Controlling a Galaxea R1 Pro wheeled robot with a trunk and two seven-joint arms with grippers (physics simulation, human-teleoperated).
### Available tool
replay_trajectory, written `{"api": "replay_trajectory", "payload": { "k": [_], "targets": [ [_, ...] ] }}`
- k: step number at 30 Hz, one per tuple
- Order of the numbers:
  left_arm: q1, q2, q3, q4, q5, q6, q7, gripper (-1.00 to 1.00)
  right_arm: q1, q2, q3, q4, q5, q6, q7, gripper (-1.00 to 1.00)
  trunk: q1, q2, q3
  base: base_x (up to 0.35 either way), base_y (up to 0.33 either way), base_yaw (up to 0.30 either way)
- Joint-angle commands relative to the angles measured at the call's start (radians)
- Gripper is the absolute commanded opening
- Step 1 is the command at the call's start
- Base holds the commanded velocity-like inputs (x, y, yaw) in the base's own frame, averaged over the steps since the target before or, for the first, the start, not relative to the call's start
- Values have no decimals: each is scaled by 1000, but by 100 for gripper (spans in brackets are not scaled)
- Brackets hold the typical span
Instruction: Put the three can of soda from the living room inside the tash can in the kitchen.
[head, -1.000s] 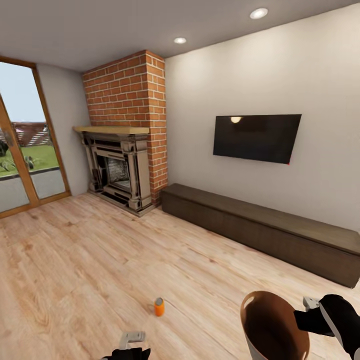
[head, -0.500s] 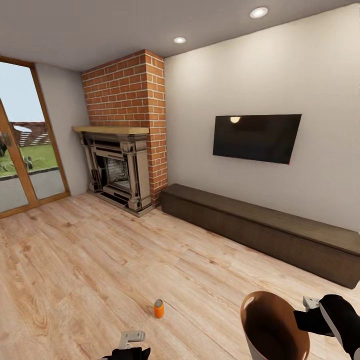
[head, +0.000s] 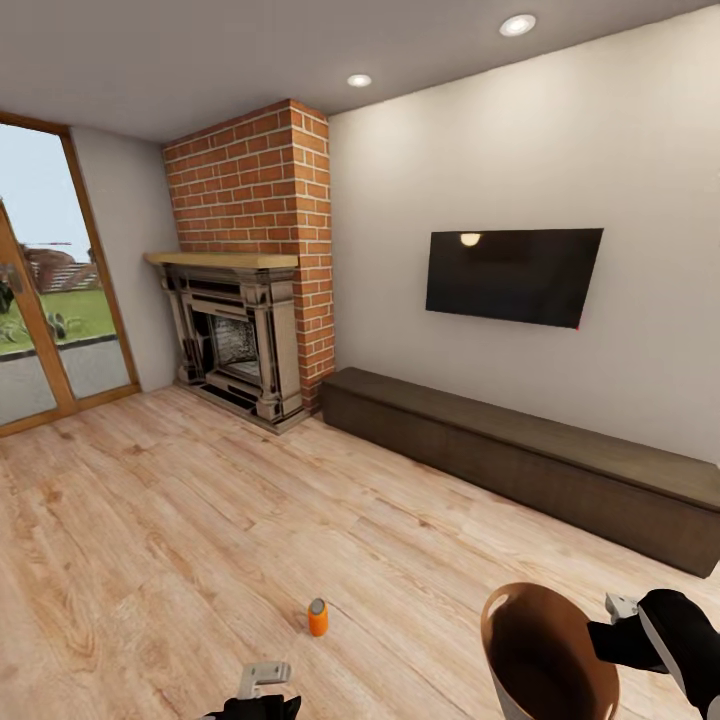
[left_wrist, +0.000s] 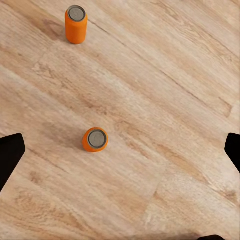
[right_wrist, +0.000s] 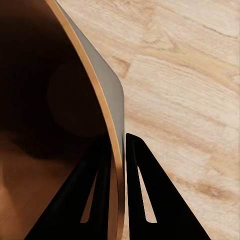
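Pinching the bin (right_wrist: 60, 115) wall, the right gripper (right_wrist: 117, 150) holds it; left gripper (left_wrist: 120, 150) jaws spread over 2 orange cans (left_wrist: 95, 139).

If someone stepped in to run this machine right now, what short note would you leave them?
Right tool: shut on the trash can, pinching its rim, held low at the robot's right.
Left tool: open, empty, hanging over the wood floor.
Cans: two orange soda cans stand upright on the floor under the left arm.
Done: bin picked up; no can visible inside.
Left: collect the cans, find the third one, take the bin to the kitchen.
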Motion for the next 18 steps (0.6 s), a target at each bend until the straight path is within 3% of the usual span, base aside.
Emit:
{"api": "replay_trajectory", "payload": {
  "k": [1,11,18],
  "targets": [
    [0,0,0,0,0,0,0,100,-1,0,-1,0,-17,3,7,-100,0,0,0,0,0,0],
    [0,0,0,1,0,0,0,100,-1,1,-1,0,-17,1,7,-100,0,0,0,20,0,0],
    [0,0,0,2,-2,0,0,100,0,0,-1,2,-18,1,9,-100,0,0,0,228,0,-67]
  ]
}}
